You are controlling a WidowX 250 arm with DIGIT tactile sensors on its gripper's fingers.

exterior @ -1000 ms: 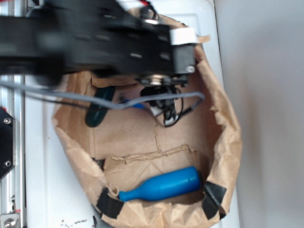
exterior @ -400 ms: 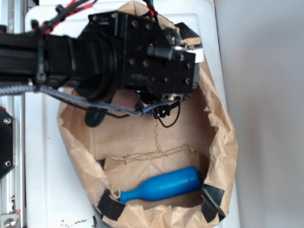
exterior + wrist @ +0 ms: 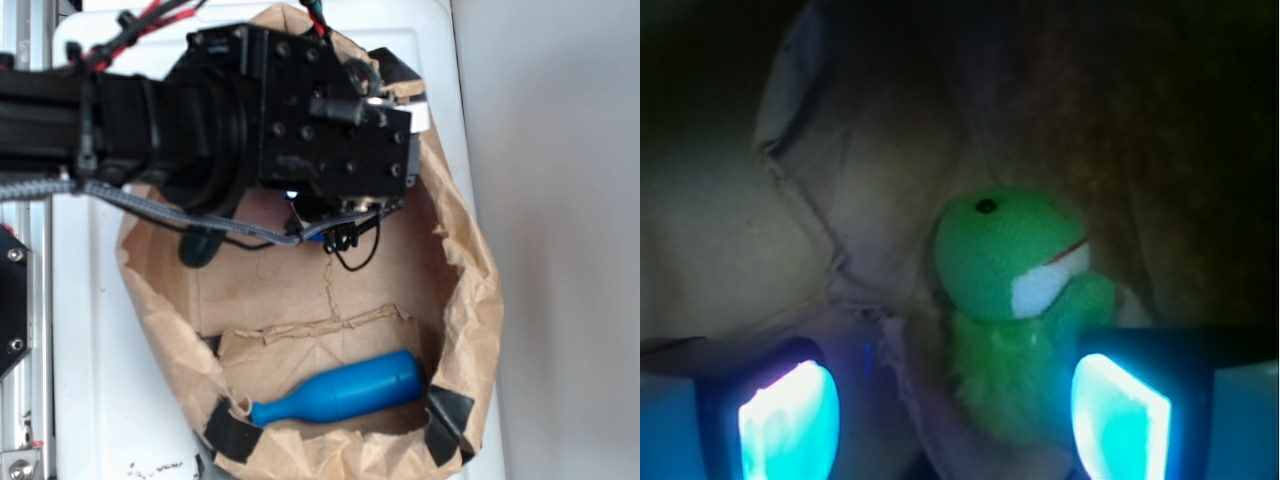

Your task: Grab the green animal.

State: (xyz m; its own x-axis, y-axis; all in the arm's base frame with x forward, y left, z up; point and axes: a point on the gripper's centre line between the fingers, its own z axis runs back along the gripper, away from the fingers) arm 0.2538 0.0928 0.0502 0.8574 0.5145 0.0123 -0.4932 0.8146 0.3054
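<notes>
Workspace was a white table top [image 3: 100,380] with a plain grey surface [image 3: 560,250] along the right side and a metal rail at the left edge. A crumpled brown paper bag [image 3: 470,290] with rolled-down walls and black tape patches sat on it, its floor creased cardboard-brown. Inside, near the bottom wall, a smooth blue bottle-shaped toy [image 3: 345,390] lay on its side, neck to the left. A smooth dark green oblong object [image 3: 203,246] lay at the upper left of the bag floor, mostly under the arm. The black robot arm with grey cable reached in from the left, covering the upper part of the bag; the gripper [image 3: 335,225] hung down inside it.

Wrist view was dim. The small fuzzy green plush animal [image 3: 1015,300] stood roughly upright against the bag's inner wall, long axis near vertical, head on top, black eye up, white-pink mouth patch facing right and slightly toward the camera, fuzzy lime body below. It sat between the two glowing cyan finger pads [image 3: 1120,415], closer to the right one. Jaws were apart, the gripper [image 3: 955,420] not touching the toy as far as could be seen
</notes>
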